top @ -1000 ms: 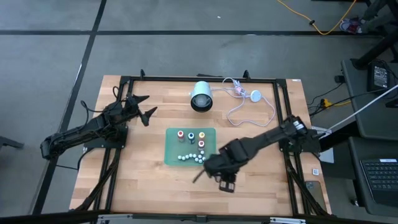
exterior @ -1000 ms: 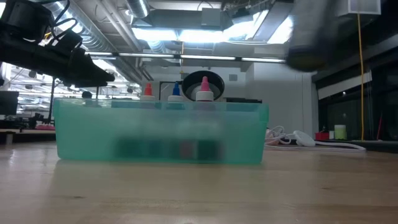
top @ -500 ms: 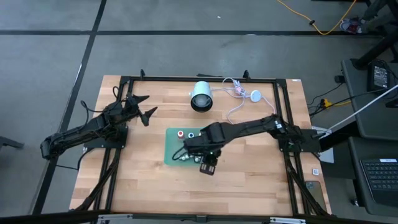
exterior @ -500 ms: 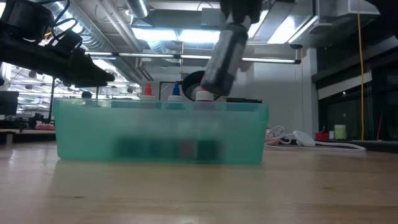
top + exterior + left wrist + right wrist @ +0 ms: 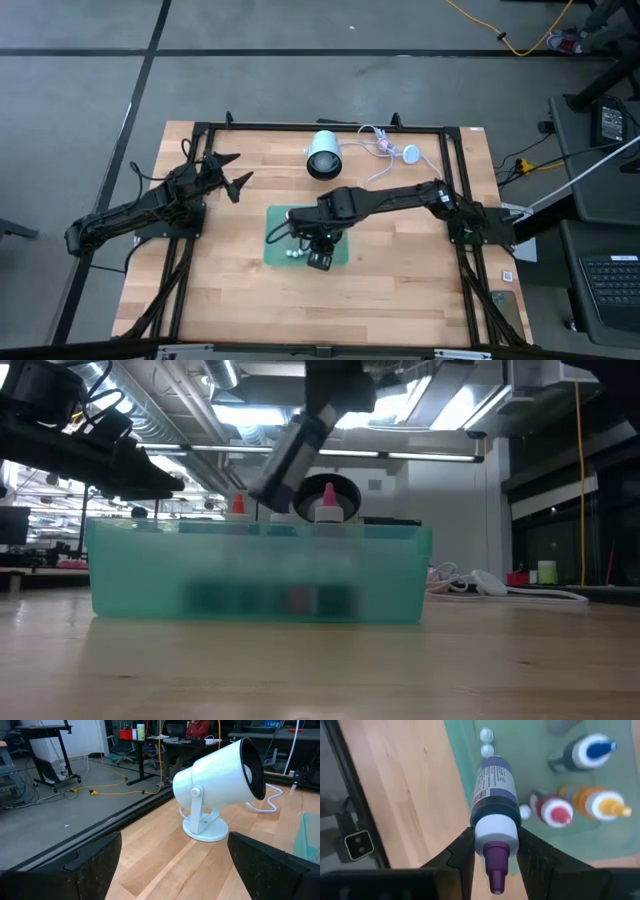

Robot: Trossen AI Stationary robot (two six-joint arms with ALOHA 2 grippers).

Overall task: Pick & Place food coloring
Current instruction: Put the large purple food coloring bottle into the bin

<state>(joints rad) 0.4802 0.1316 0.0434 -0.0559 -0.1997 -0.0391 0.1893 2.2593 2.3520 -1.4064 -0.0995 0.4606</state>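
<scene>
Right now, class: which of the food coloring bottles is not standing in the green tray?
The purple-capped bottle: the right gripper's jaws hold it above the green tray, while the blue, red and orange-capped ones stand inside.

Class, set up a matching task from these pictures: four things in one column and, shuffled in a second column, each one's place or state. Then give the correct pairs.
Things
1. purple-capped bottle
2. blue-tipped bottle
3. white lamp
4. left gripper

Places or states
A. standing on the bare wood behind the tray
B. standing upright in the green tray
C. clamped between the fingers of the right gripper
D. open, waiting at the table's left edge

Pairs: 1-C, 2-B, 3-A, 4-D
</scene>
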